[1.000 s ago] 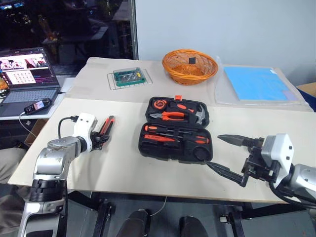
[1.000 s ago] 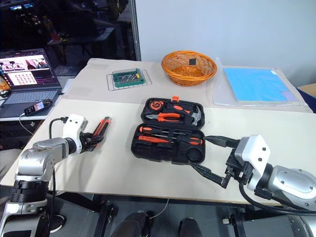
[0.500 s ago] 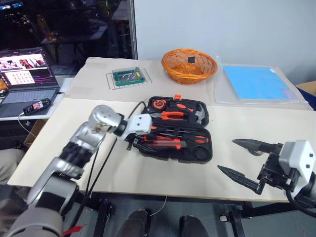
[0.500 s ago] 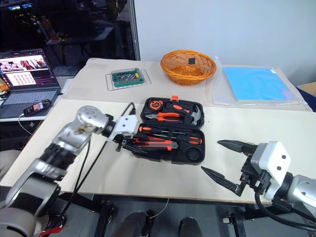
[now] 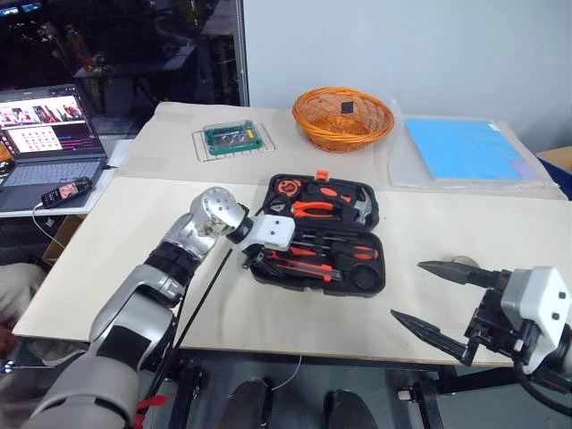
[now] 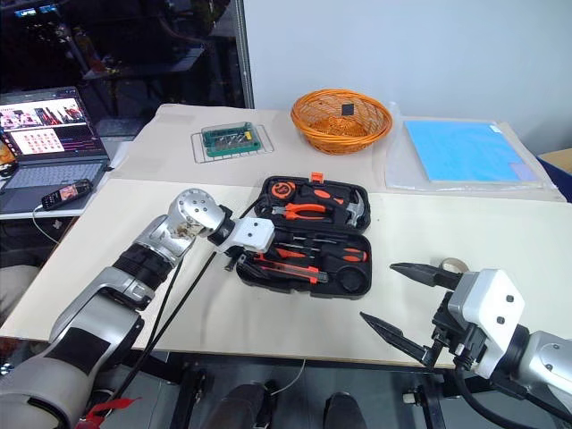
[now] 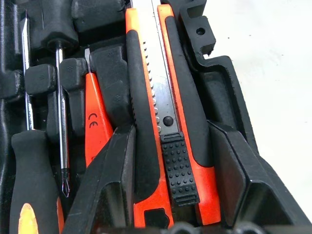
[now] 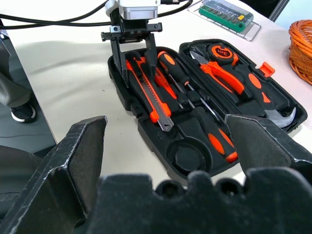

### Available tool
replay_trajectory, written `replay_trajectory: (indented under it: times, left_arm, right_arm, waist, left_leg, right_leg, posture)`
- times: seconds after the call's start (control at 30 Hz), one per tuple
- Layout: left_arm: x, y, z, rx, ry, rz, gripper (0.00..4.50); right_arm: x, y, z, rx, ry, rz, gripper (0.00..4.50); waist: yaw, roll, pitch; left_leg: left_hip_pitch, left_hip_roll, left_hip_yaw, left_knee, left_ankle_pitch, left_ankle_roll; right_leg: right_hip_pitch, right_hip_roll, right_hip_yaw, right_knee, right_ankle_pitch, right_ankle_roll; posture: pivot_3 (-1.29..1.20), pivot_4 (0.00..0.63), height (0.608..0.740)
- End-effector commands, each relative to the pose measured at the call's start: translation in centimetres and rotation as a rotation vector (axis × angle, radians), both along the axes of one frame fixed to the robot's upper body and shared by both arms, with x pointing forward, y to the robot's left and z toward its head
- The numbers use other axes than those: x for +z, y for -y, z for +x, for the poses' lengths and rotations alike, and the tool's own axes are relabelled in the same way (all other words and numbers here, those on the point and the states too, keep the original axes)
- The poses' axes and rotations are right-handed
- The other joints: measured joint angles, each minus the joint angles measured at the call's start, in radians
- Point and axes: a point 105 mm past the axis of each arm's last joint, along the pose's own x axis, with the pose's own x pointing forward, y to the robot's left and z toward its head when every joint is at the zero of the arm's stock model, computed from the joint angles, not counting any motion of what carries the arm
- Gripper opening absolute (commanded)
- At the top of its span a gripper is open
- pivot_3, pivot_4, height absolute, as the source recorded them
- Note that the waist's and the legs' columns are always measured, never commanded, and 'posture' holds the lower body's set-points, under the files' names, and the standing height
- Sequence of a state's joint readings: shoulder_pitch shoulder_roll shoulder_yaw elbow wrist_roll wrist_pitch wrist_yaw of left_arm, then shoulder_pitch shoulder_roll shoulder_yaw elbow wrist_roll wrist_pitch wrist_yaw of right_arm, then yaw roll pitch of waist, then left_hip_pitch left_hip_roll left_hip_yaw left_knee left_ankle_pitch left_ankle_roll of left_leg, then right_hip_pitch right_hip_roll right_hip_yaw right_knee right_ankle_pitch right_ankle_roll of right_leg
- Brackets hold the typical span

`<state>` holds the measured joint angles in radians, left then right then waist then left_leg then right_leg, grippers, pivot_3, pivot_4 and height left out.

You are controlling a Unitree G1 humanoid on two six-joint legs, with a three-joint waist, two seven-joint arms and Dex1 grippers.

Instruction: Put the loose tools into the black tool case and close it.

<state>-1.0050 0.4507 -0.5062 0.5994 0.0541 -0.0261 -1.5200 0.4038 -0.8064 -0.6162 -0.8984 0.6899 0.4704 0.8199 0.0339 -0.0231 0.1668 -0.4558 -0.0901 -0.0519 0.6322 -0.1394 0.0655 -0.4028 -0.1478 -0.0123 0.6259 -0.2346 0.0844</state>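
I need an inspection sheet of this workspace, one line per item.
Surface: beige table, two boards joined.
Job's things: black tool case open; utility knife askew over the tray beside the screwdrivers.
Clutter: orange basket, clear box, blue sheet.
Grippers: left gripper straddling the knife, jaws apart; right gripper open, off the case.
Cables: black cable along the left arm.
Surroundings: laptop, phone.

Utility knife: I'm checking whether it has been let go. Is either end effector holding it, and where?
The left end effector straddles the utility knife at its slider end, over the tool case; release cannot be told. The right end effector holds nothing.
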Motion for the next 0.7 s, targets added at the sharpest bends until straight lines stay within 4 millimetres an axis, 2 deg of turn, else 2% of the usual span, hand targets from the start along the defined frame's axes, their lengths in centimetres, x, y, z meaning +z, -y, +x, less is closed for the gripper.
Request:
replay_trajectory:
  times: [0.03, 0.1, 0.2, 0.27, 0.3, 0.33, 0.4, 0.5, 0.57, 0.6, 0.7]
  left_arm:
    - [1.5, 0.5, -0.6, 0.044, -0.107, -0.044, 3.35]
    - [3.7, 0.5, -0.9, 0.080, -0.177, -0.137, 4.07]
    - [6.7, 0.1, -1.5, 0.159, -0.305, -0.281, 4.07]
    - [6.9, -0.4, -1.0, 0.247, -0.308, -0.339, 3.48]
    - [6.7, -0.6, -1.0, 0.290, -0.318, -0.372, 3.38]
    - [6.6, -0.7, -1.1, 0.311, -0.323, -0.404, 2.84]
    - [5.5, -0.8, -1.5, 0.371, -0.314, -0.479, 2.07]
    - [2.9, -0.5, -1.9, 0.433, -0.265, -0.483, 1.00]
    - [0.3, -0.7, -1.6, 0.529, -0.243, -0.428, 0.26]
    - [-1.2, -0.9, -1.6, 0.564, -0.239, -0.386, 0.04]
    - [-4.7, -1.1, -1.9, 0.618, -0.215, -0.259, 0.04]
  right_arm:
    - [0.7, -0.1, -0.2, -0.002, 0.036, -0.006, 4.50]
    - [0.7, -0.1, -0.2, -0.002, 0.036, -0.004, 4.50]
    - [0.6, -0.2, -0.1, -0.001, 0.034, 0.000, 4.50]
    - [0.5, -0.1, 0.0, -0.001, 0.033, 0.002, 4.50]
    - [0.5, -0.1, 0.0, -0.001, 0.033, 0.003, 4.50]
    - [0.5, -0.1, 0.0, -0.001, 0.033, 0.004, 4.50]
    - [0.6, -0.1, 0.2, 0.000, 0.032, 0.006, 4.50]
    - [0.6, 0.0, 0.4, 0.000, 0.029, 0.005, 4.50]
    - [0.5, 0.2, 0.5, -0.002, 0.025, 0.001, 4.50]
    - [0.5, 0.2, 0.5, -0.002, 0.022, -0.002, 4.50]
    - [0.3, 0.4, 0.4, -0.016, 0.008, -0.008, 4.50]
  waist:
    - [-0.002, 0.000, 0.000]
    - [-0.004, 0.000, 0.000]
    - [-0.011, 0.000, 0.001]
    - [-0.019, 0.000, 0.001]
    - [-0.021, 0.000, 0.000]
    - [-0.022, 0.000, 0.000]
    - [-0.024, 0.001, 0.000]
    - [-0.022, 0.000, 0.000]
    - [-0.018, 0.000, 0.000]
    - [-0.015, 0.000, 0.000]
    - [-0.005, 0.001, -0.001]
  left_leg:
    - [0.000, 0.000, 0.000, 0.000, 0.000, 0.000]
    - [-0.001, 0.000, 0.000, 0.000, 0.001, 0.002]
    - [-0.001, 0.000, 0.000, 0.001, 0.001, 0.003]
    - [-0.001, 0.000, -0.001, 0.002, 0.001, 0.003]
    - [0.000, 0.000, -0.001, 0.002, 0.001, 0.003]
    - [0.001, 0.000, -0.002, 0.002, 0.001, 0.002]
    - [0.005, 0.000, -0.001, 0.001, 0.000, 0.001]
    - [0.010, 0.000, -0.002, 0.000, -0.003, -0.005]
    - [0.010, 0.001, -0.002, 0.000, -0.003, -0.005]
    - [0.010, 0.001, -0.002, 0.000, -0.003, -0.005]
    - [0.012, 0.001, -0.002, 0.001, -0.004, -0.005]
  right_leg:
    - [0.000, 0.000, 0.000, 0.000, 0.000, 0.000]
    - [-0.001, 0.000, 0.000, 0.001, 0.000, 0.000]
    - [-0.001, 0.001, 0.000, 0.002, 0.000, 0.000]
    - [-0.001, 0.001, 0.000, 0.003, 0.000, 0.000]
    - [0.000, 0.001, 0.000, 0.003, 0.000, 0.000]
    - [0.000, 0.001, 0.000, 0.003, 0.000, 0.000]
    - [0.001, 0.000, 0.001, 0.003, 0.000, 0.000]
    - [0.006, 0.000, 0.002, 0.002, -0.001, 0.000]
    - [0.006, 0.000, 0.002, 0.002, 0.000, 0.000]
    - [0.006, 0.000, 0.002, 0.001, 0.000, 0.000]
    - [0.010, -0.001, 0.002, 0.000, 0.000, 0.000]
  posture:
    - [0.00, 0.150, 0.740]
    - [0.00, 0.150, 0.740]
    - [0.00, 0.150, 0.740]
    - [0.00, 0.150, 0.740]
    - [0.00, 0.150, 0.740]
    - [0.00, 0.150, 0.740]
    - [0.00, 0.150, 0.740]
    - [0.00, 0.150, 0.740]
    - [0.00, 0.150, 0.740]
    - [0.00, 0.150, 0.740]
    - [0.00, 0.150, 0.740]
